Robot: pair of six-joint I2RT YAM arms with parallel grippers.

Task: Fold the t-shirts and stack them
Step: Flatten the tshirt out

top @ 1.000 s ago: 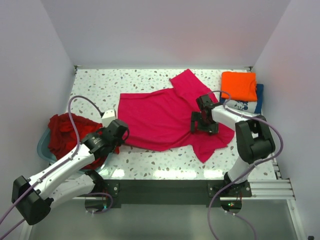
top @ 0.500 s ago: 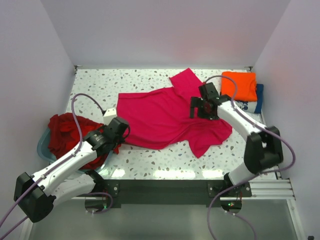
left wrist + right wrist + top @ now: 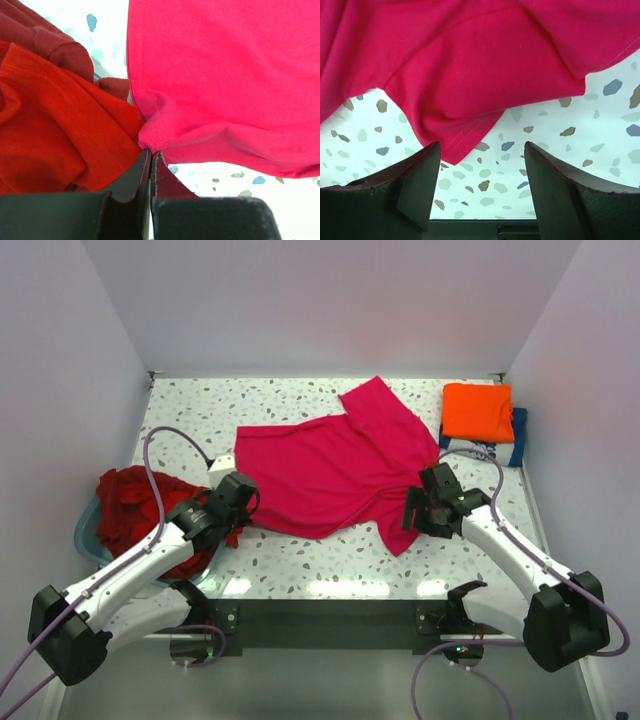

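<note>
Where left hand (image 3: 151,152) pinches, magenta shirt (image 3: 320,475) bunched

Navy shirt (image 3: 518,429) mostly beneath orange shirt (image 3: 478,410), its white print illegible.

- Bright overhead light; glare streaks the table (image 3: 320,585) at its near edge.
- In my wrist views the magenta t-shirt (image 3: 225,75) looks oversaturated; my left fingers (image 3: 125,185) sit dark, softly blurred.

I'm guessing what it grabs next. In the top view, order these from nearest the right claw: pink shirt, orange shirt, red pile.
1. Pink shirt, just beside the right gripper.
2. Orange shirt, back right.
3. Red pile, far left.
</note>
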